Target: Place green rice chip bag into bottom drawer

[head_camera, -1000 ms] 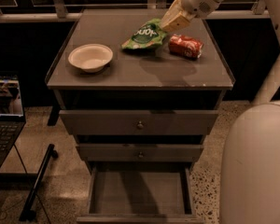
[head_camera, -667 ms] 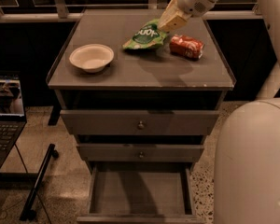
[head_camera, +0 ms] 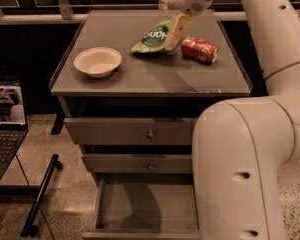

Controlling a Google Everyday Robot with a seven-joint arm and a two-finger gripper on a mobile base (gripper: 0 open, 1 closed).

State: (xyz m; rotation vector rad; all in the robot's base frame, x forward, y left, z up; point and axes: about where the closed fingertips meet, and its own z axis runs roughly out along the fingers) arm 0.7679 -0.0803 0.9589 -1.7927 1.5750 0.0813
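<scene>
camera view | gripper [head_camera: 178, 30] at 12 o'clock of frame, over back of surface [head_camera: 155, 79], at right edge of green rice chip bag [head_camera: 152, 38]; open or closed: cannot tell | bag lies on surface, red can [head_camera: 200, 50] near at its 3 o'clock, white bowl [head_camera: 97, 61] at its 8 o'clock | bottom drawer [head_camera: 145, 204] pulled open at 6 o'clock, two knobbed drawers [head_camera: 150, 133] above it shut

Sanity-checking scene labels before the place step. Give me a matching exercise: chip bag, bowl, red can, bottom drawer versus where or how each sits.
1. green rice chip bag
2. bowl
3. red can
4. bottom drawer

a. pulled open, lowest in the cabinet
b. left part of the cabinet top
c. cabinet top, right of the pincer
d. cabinet top, back middle, pincer at its right edge

Pairs: 1-d, 2-b, 3-c, 4-a
</scene>
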